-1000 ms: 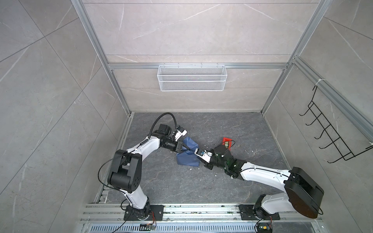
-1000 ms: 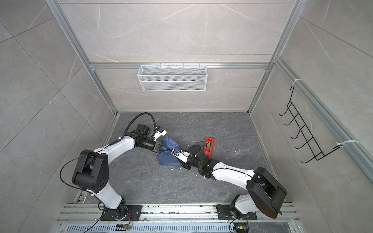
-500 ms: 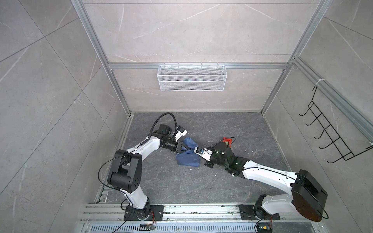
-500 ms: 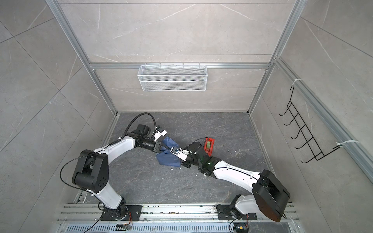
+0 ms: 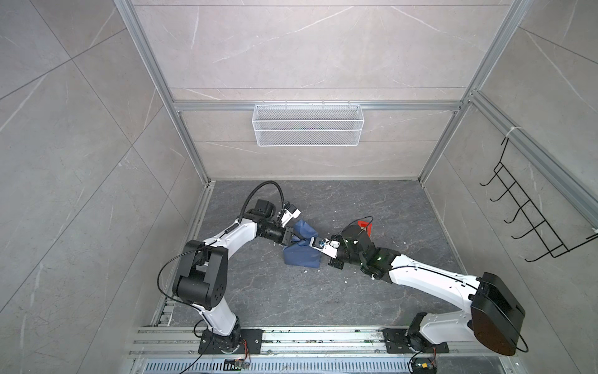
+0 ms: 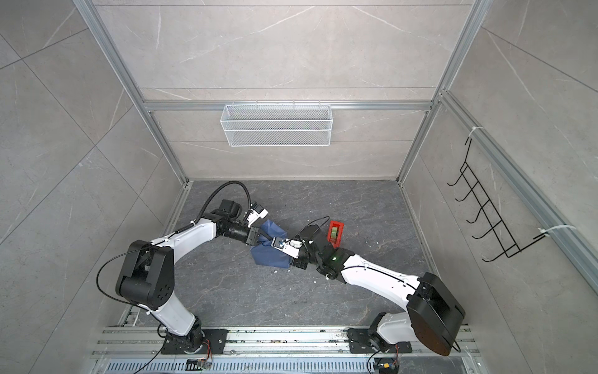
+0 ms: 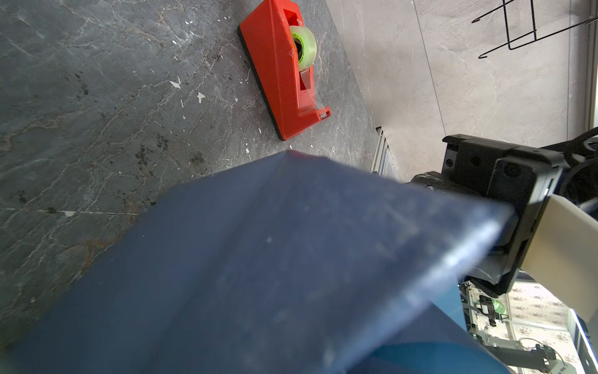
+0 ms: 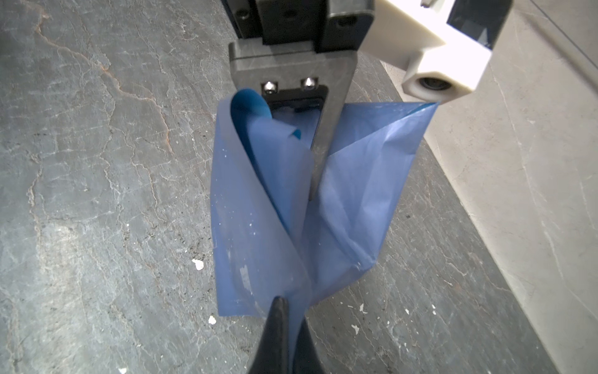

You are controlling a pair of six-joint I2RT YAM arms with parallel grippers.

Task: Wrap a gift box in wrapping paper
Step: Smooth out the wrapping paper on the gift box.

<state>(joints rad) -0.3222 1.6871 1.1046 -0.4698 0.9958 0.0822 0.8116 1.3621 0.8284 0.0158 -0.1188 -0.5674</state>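
The wrapping paper (image 5: pixel 302 257) (image 6: pixel 270 257) is a crumpled blue sheet hanging between my two grippers, its lower part resting on the dark floor. My left gripper (image 5: pixel 296 239) comes in from the left and is shut on the paper's upper part. In the right wrist view one of its fingers (image 8: pixel 326 129) runs down into the folds. My right gripper (image 8: pixel 288 311) is shut on the paper's edge, with a strip of blue between its black fingertips. The paper (image 7: pixel 259 259) fills the left wrist view and hides the left jaws. The gift box is hidden.
A red tape dispenser (image 5: pixel 365 225) (image 7: pixel 284 74) stands on the floor just behind the right wrist. Small white scraps (image 8: pixel 198 264) dot the floor. A white wire basket (image 5: pixel 307 124) hangs on the back wall and a black hook rack (image 5: pixel 524 220) on the right wall.
My right arm has risen a little, and its gripper has closed on the paper's edge. The left arm has stayed put.
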